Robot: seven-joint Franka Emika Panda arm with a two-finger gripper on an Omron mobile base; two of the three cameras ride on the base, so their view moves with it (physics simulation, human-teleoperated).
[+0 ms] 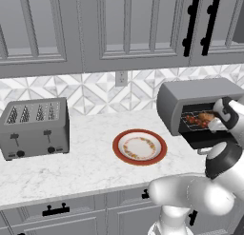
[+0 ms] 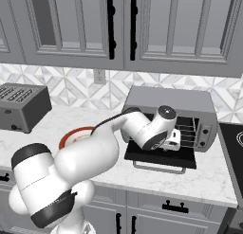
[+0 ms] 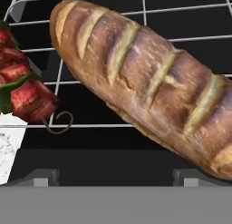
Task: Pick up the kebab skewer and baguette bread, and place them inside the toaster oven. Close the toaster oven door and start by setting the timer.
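the baguette [image 3: 149, 87] and kebab skewer [image 3: 25, 89] lie on the toaster oven [image 1: 190, 93] rack, door [image 2: 161, 157] down; the gripper [image 3: 113, 175] stands wide open, empty; no writing readable.

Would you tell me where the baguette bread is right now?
The baguette bread lies on the wire rack inside the open toaster oven, at the counter's right end in the left base view, just right of the kebab skewer in the hand view.
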